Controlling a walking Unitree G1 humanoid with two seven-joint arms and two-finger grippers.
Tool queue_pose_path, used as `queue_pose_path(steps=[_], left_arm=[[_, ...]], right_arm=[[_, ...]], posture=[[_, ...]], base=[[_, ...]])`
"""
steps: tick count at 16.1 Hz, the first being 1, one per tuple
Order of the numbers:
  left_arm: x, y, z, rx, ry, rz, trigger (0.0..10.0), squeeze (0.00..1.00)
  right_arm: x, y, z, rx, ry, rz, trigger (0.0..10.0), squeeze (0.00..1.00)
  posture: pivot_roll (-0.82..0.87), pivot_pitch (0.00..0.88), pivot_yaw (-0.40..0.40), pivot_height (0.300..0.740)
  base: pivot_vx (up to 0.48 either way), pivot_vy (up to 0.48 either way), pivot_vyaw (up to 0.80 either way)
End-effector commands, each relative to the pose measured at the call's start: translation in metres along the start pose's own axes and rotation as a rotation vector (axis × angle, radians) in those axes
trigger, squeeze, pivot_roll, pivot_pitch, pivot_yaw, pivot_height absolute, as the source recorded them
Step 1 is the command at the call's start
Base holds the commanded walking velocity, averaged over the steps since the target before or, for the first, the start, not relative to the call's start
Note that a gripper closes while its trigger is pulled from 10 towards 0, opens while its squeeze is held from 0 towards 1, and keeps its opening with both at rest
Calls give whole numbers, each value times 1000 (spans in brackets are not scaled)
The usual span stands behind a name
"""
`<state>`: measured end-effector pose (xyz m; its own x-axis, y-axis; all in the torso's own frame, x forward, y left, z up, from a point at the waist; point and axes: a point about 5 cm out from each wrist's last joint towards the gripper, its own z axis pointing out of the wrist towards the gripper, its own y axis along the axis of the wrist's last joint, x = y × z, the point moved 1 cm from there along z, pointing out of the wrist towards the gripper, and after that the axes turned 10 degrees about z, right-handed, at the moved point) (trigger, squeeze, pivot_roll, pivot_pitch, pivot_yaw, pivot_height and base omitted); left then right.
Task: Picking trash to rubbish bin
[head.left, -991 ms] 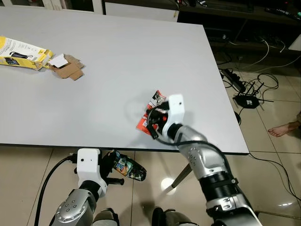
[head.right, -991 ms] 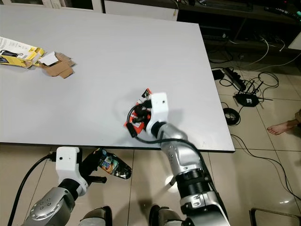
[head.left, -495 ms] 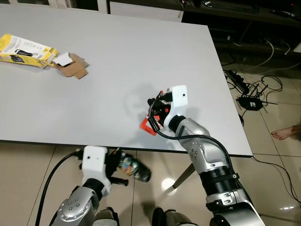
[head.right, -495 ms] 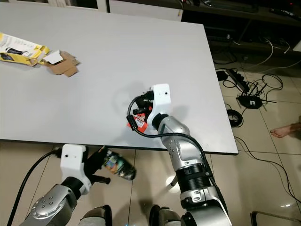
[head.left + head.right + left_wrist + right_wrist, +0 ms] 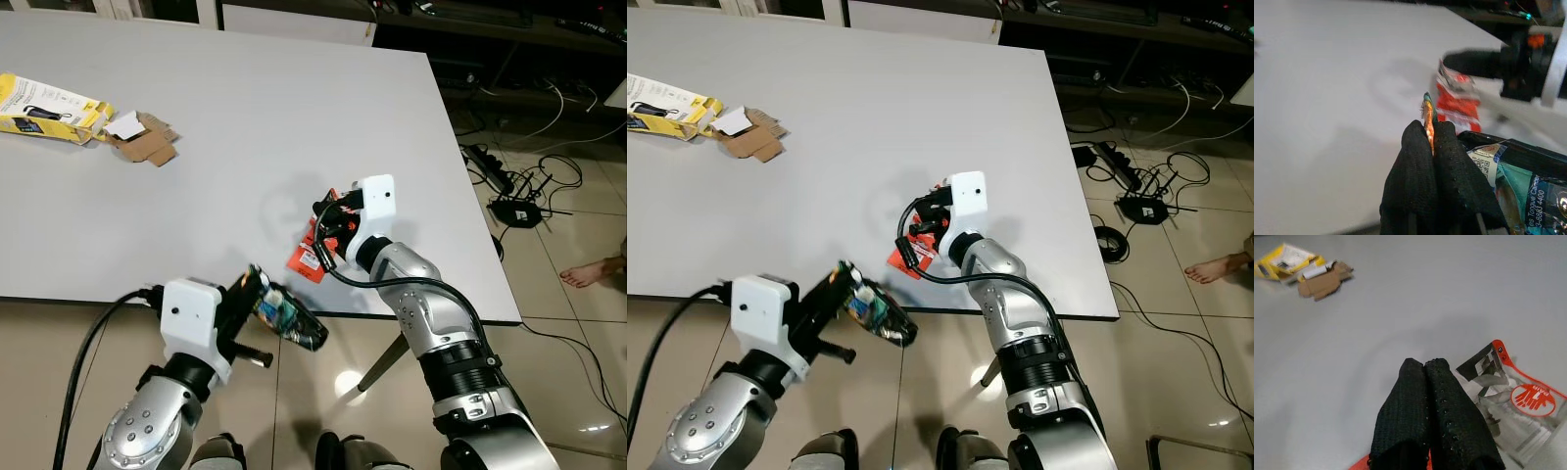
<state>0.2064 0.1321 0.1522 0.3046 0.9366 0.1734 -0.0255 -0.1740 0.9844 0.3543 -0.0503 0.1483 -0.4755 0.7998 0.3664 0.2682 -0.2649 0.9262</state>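
now the right end effector (image 5: 328,233) sits low over the near right part of the white surface (image 5: 225,127), its black fingers (image 5: 1435,416) pressed together, empty, above a red and clear plastic wrapper (image 5: 1513,416) that lies on the surface close to its near edge. the left end effector (image 5: 838,294) is raised just in front of the near edge, to the left of the right one, its fingers (image 5: 1425,171) clenched on the thin edge of a dark teal snack packet (image 5: 286,318) that hangs out over the tiled floor (image 5: 578,323). far off at the left of the surface lie a yellow box (image 5: 49,108) and a torn piece of brown cardboard (image 5: 142,142), just beside each other. black cables (image 5: 514,191) lie on the floor to the right, and a person's bare foot (image 5: 593,269) shows at the right edge.
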Motion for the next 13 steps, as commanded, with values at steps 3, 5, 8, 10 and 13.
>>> queue_pose_path(steps=[3,5,8,10,13], left_arm=[[3,9,3,-53,50,16,10000,0],[2,8,4,-53,45,14,10000,0],[2,7,5,-49,45,12,10000,0],[4,6,6,-47,45,12,10000,0],[4,6,7,-50,47,13,10000,0]], right_arm=[[-1,-1,3,20,3,-34,10000,1000],[-5,-2,2,39,-11,-59,10000,1000],[-5,-4,4,56,-23,-78,10000,1000],[-1,0,6,42,-15,-101,10000,1000],[3,5,7,20,-13,-142,10000,1000]], posture=[[63,154,-103,740],[63,154,-103,740],[59,155,-100,740],[59,156,-96,740],[59,156,-96,740]], base=[[0,0,0],[0,0,0],[0,0,0],[0,0,0],[0,0,0]])
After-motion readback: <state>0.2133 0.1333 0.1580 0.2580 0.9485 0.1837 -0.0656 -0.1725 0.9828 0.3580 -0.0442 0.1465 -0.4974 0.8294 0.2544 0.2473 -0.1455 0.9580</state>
